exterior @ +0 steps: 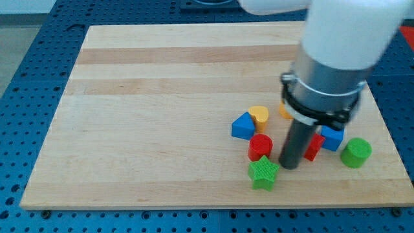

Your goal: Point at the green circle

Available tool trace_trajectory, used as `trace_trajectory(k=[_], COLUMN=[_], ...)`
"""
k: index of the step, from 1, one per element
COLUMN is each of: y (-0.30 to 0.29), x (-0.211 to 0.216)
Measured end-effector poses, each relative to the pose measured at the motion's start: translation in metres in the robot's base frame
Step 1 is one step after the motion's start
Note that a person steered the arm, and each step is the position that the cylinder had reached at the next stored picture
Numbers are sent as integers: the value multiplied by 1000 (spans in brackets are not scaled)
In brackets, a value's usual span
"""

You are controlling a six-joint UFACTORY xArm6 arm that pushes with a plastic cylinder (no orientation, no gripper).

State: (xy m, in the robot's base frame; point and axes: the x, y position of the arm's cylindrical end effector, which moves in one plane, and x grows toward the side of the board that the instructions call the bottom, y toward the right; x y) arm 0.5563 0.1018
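The smooth green plastic circle block (356, 153), a short cylinder standing upright with its round face up, sat well to the view's right of my tip (289, 165) near the pale wooden board (162, 116) edge. My tip, a dark rod with nothing to open or close, stood between the red plastic cylinder (260, 147) and a red block (313, 147), close above-right of the green plastic star (263, 173).

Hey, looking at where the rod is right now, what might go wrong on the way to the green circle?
My tip sits among blocks, left of the green circle.
1. A red block and a blue block lie between them; a straight slide would likely push them into the circle.
2. The green star and red cylinder sit close on the other side and are easily nudged.
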Motion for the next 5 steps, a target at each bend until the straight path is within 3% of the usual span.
trace_trajectory(k=[1, 2, 5], y=[-17, 4, 124], x=[6, 33, 61])
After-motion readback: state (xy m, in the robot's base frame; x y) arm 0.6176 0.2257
